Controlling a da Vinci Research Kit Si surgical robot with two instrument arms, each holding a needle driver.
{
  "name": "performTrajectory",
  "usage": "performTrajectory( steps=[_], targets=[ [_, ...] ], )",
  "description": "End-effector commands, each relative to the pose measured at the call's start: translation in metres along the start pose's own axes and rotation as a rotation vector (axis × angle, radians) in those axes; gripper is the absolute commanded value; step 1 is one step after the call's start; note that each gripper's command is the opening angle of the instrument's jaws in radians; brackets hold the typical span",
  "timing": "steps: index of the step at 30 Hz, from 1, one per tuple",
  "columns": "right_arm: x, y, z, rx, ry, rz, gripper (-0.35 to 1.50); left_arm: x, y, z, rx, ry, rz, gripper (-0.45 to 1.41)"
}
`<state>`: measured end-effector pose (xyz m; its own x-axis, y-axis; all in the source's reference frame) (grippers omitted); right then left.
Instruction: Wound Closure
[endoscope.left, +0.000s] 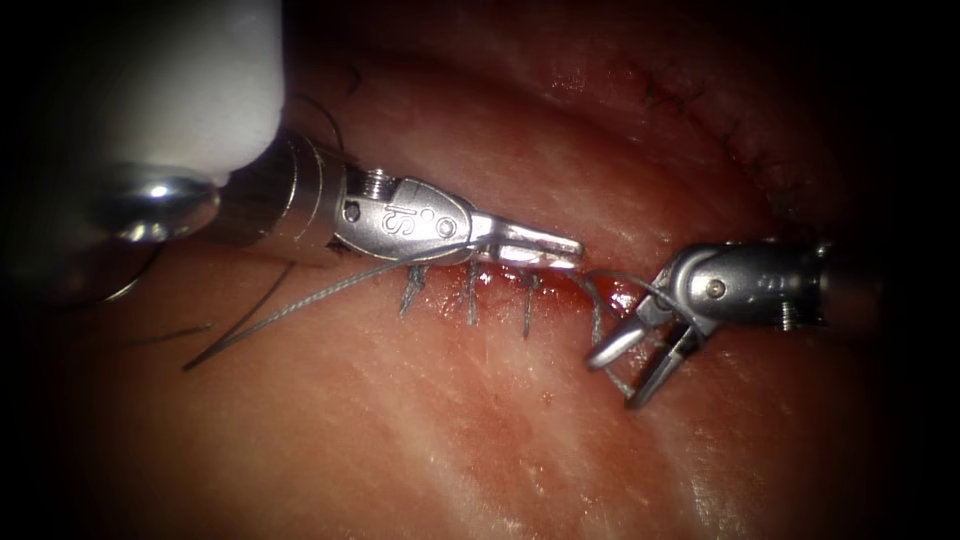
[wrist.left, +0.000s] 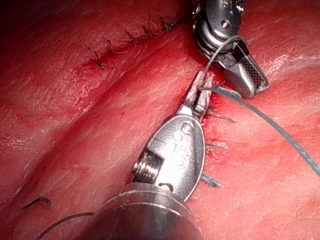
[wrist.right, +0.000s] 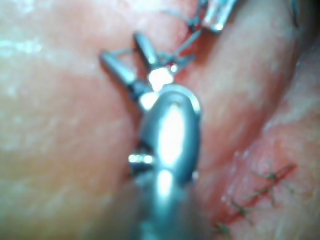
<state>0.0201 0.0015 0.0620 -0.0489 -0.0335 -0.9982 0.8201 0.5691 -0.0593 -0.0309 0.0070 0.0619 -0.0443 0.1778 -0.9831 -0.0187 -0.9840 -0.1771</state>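
Left tool (endoscope.left: 560, 247) pinches my thread (endoscope.left: 300, 305) closed over the cut (endoscope.left: 470, 275); right tool (endoscope.left: 640, 365) gapes empty; steady tension matters.

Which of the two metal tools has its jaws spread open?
The right arm's tool, coming in from the picture's right: its jaws form an open V. The left arm's tool has its jaws shut on the thread.

Polished silver left tool (endoscope.left: 530, 245), screw-pinned wrist, white sleeve (endoscope.left: 190, 80)

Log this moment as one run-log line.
left tool: shut on thread | right tool: open, holds nothing | needle: not identified | stitches across cut | tissue
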Motion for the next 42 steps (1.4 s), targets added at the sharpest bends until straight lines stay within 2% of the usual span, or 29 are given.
performTrajectory(
  steps=[1, 5, 9, 15, 17, 23, 31, 38, 42],
  targets=[
    [-0.0008, 0.0008, 0.0005, -0.004, -0.002, 0.006, 0.05, -0.0007, 0.0004, 0.0005, -0.002, 0.001, -0.008, -0.45],
    [-0.0010, 0.0014, 0.0006, -0.011, -0.006, 0.003, -0.08, -0.0007, 0.0005, 0.0005, -0.002, 0.001, -0.008, -0.45],
    [-0.0009, 0.0013, 0.0008, 0.017, -0.019, 0.004, -0.35, -0.0006, 0.0004, 0.0004, -0.003, 0.002, -0.009, -0.45],
    [-0.0007, 0.0016, 0.0006, 0.052, -0.038, 0.005, -0.35, -0.0006, 0.0004, 0.0003, -0.004, 0.002, -0.009, -0.45],
    [-0.0006, 0.0021, -0.0002, 0.035, -0.051, 0.002, -0.35, -0.0006, 0.0004, 0.0001, -0.005, 0.003, -0.009, -0.45],
    [0.0008, 0.0020, -0.0020, 0.013, -0.009, -0.001, -0.35, -0.0004, 0.0009, -0.0006, -0.014, 0.007, -0.008, -0.45],
    [0.0020, 0.0028, -0.0023, -0.134, 0.054, 0.001, -0.35, 0.0005, 0.0040, -0.0009, -0.021, 0.006, -0.010, -0.45],
    [0.0028, 0.0043, -0.0058, -0.325, 0.086, 0.058, -0.35, 0.0016, 0.0096, -0.0015, -0.035, 0.006, -0.012, -0.45],
    [0.0025, 0.0046, -0.0067, -0.371, 0.075, 0.085, -0.35, 0.0023, 0.0119, -0.0015, -0.039, 0.006, -0.009, -0.45]
  ],
)
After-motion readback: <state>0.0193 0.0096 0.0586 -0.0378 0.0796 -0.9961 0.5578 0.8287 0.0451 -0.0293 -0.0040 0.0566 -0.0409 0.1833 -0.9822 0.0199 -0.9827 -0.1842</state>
